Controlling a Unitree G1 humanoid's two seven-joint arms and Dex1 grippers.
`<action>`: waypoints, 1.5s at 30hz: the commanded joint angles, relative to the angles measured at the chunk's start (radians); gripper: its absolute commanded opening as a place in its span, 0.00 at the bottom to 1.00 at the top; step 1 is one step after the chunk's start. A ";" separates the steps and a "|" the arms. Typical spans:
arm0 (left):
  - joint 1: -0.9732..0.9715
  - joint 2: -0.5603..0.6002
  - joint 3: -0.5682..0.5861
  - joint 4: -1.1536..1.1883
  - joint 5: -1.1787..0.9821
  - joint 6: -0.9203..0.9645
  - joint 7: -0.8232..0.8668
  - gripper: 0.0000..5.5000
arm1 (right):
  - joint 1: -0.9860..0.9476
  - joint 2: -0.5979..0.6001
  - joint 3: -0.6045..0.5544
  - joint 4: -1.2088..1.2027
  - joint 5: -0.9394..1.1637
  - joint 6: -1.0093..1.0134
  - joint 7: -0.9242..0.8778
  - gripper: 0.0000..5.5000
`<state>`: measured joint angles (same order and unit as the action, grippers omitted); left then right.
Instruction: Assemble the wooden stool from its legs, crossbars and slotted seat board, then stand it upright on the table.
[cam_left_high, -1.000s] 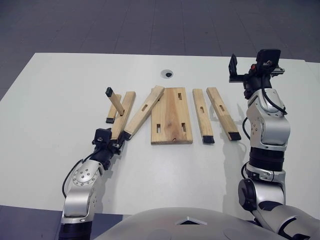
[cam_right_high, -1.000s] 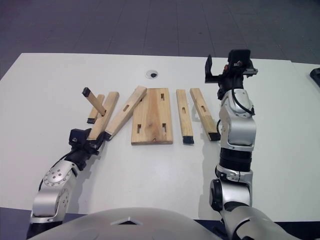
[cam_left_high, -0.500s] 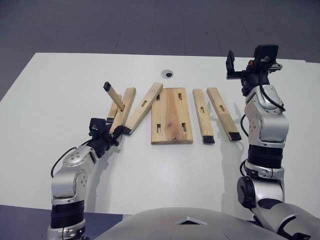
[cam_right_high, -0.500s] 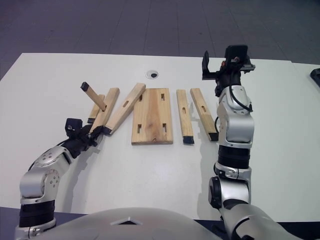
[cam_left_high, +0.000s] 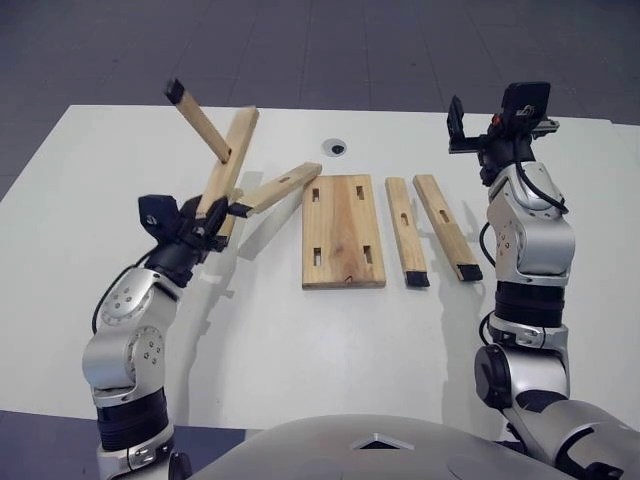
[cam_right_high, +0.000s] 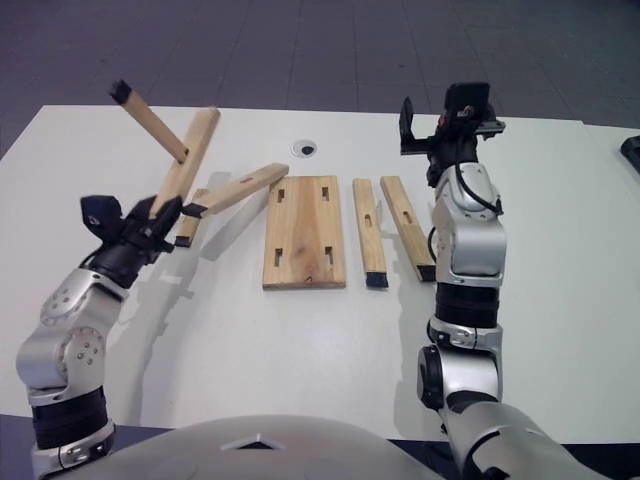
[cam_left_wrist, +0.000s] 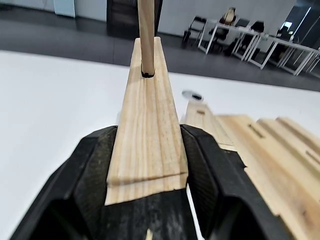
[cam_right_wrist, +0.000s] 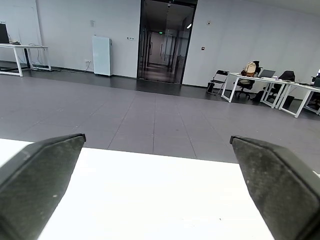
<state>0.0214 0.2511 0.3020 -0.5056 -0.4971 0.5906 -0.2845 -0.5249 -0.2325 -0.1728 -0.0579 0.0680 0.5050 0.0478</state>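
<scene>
Though tilted, leg (cam_left_high: 229, 155) in left hand (cam_left_high: 208, 226).

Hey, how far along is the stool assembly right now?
Early. Done: one crossbar sits in the slot of a leg. In hand: the left gripper holds that leg lifted off the table; the right gripper is open and empty. Left: three other legs and the seat board are unjoined, the board flat, so nothing stands yet.
</scene>
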 joint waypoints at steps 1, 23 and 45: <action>0.019 0.006 -0.050 -0.025 0.015 0.004 0.008 0.37 | -0.032 -0.012 0.017 0.014 -0.005 0.002 0.010 0.98; 0.055 -0.016 -0.145 0.068 0.116 -0.095 0.036 0.37 | -0.259 0.376 0.341 0.478 0.155 0.406 0.229 0.98; -0.046 -0.010 -0.254 -0.067 0.117 -0.082 0.018 0.37 | -0.416 0.266 -0.419 0.046 0.511 0.772 0.105 0.98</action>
<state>0.0016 0.2377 0.1120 -0.5174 -0.3934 0.5055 -0.2531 -0.7682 0.0122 -0.3755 -0.0935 0.4329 1.2080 0.2025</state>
